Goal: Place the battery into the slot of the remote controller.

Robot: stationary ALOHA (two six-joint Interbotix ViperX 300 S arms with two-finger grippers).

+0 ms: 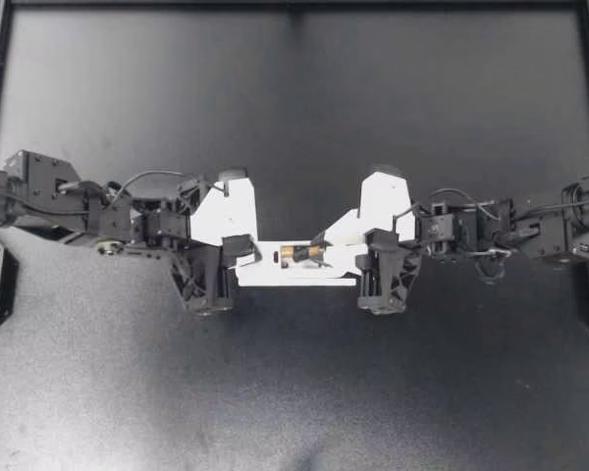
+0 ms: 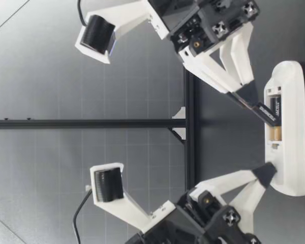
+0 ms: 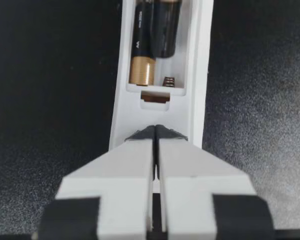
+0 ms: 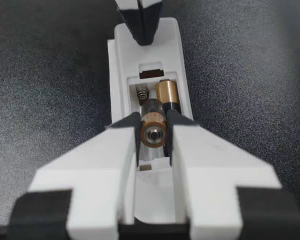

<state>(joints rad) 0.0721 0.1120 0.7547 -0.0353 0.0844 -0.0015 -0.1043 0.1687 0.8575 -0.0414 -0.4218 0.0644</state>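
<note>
Where the right arm comes in from 3 o'clock, entries run outward from its wrist.

1. Right gripper (image 1: 320,253): fingers narrow, clamped on the AA battery (image 1: 298,255), one pad on each flank.
2. AA battery: black with a copper band, tilted. Its near end is raised between the pads and its far end dips into the slot (image 4: 152,95).
3. Slot: open compartment in the white remote controller (image 1: 294,276), which lies flat mid-table (image 1: 294,392), its long axis running 9 to 3 o'clock.
4. Coil spring (image 4: 142,92): at the end wall of the lane under the held cell. Contact with it cannot be told.
5. Second battery (image 4: 167,94): seated flat in the neighbouring lane.
6. Latch notch (image 3: 155,97): just beyond the slot.
7. Left gripper (image 1: 243,249): arm from 9 o'clock, fingers pressed together with no gap, tips bearing on the remote's 9 o'clock end.
</note>
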